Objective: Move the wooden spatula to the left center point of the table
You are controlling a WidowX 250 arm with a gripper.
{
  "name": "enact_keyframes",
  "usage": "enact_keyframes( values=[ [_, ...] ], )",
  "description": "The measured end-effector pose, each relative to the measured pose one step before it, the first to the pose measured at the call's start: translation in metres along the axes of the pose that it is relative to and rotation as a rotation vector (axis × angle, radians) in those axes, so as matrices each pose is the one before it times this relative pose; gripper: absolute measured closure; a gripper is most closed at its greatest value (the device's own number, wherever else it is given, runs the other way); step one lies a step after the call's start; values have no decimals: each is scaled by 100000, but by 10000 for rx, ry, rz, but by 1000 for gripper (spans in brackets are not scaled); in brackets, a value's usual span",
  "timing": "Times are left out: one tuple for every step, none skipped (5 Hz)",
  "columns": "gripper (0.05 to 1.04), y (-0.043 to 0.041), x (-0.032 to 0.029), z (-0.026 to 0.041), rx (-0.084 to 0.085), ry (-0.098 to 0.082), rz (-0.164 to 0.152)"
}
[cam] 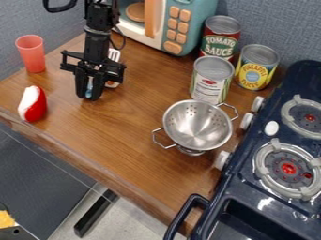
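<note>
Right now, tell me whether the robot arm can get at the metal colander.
Probably yes: bare wooden counter lies between the gripper and the colander, though the can close behind may crowd that side.

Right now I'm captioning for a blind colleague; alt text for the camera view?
A black gripper hangs over a wooden table, partly hiding a slotted spatula; a red cup is at left, a colander, three cans and a toy stove at right.

On the bench (125,136), the cup (31,54) stands behind the toy (33,104) on the left. The strainer (197,125) sits before three cans (212,84), left of the stove (251,143)
</note>
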State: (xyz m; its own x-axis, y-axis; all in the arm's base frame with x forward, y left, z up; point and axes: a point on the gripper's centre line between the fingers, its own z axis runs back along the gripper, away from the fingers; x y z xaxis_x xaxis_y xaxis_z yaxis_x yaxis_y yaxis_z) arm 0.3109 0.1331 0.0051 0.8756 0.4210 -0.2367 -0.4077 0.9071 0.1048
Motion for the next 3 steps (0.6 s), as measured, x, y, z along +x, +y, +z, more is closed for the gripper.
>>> enact_keyframes(
  values=[
    [737, -30, 202, 89, -16, -29, -81],
    [485, -234, -276, -32, -155, 60, -206],
    [224, 83, -365, -76, -429, -69, 99]
  ],
)
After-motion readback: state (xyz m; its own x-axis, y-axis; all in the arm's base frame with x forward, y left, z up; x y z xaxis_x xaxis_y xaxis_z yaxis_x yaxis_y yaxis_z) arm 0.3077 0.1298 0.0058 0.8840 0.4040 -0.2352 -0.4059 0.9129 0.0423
